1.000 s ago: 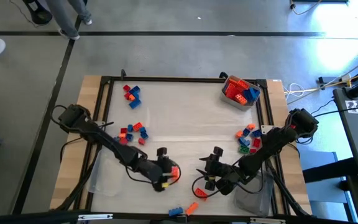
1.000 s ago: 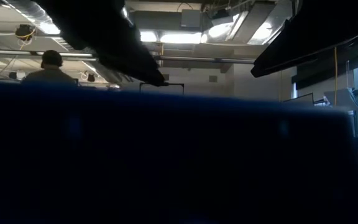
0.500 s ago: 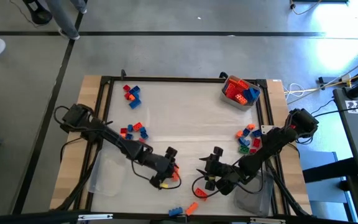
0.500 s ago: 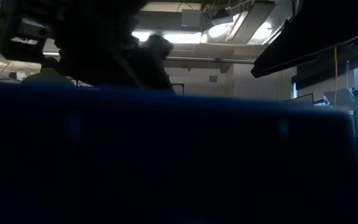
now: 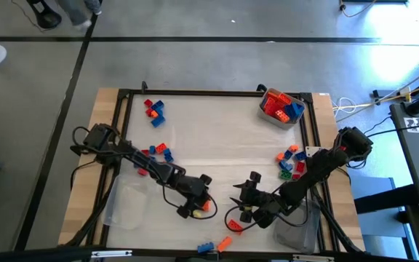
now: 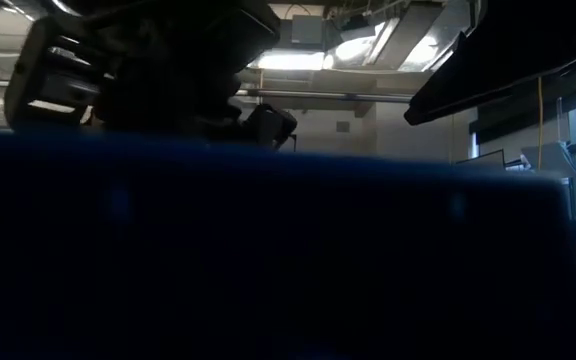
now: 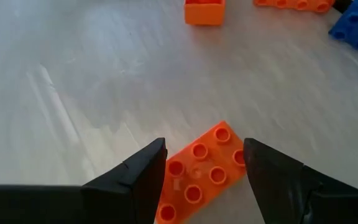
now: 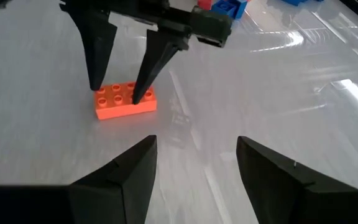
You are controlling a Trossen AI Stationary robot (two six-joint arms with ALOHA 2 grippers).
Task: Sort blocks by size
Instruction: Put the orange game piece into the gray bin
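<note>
Orange brick [image 7: 199,173] — between open left pincer [image 7: 204,168] fingers (table around bare).

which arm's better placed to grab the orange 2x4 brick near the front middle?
Left. The left gripper is open with its fingers straddling the orange brick. The right gripper is also open but sits back from it.

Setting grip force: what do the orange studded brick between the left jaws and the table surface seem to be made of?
Orange studded brick: apparently hard moulded plastic, smooth with a slight sheen and crisp round studs. Table surface: pale, glossy, probably laminate or plastic sheet, judging by streaky light reflections.
</note>
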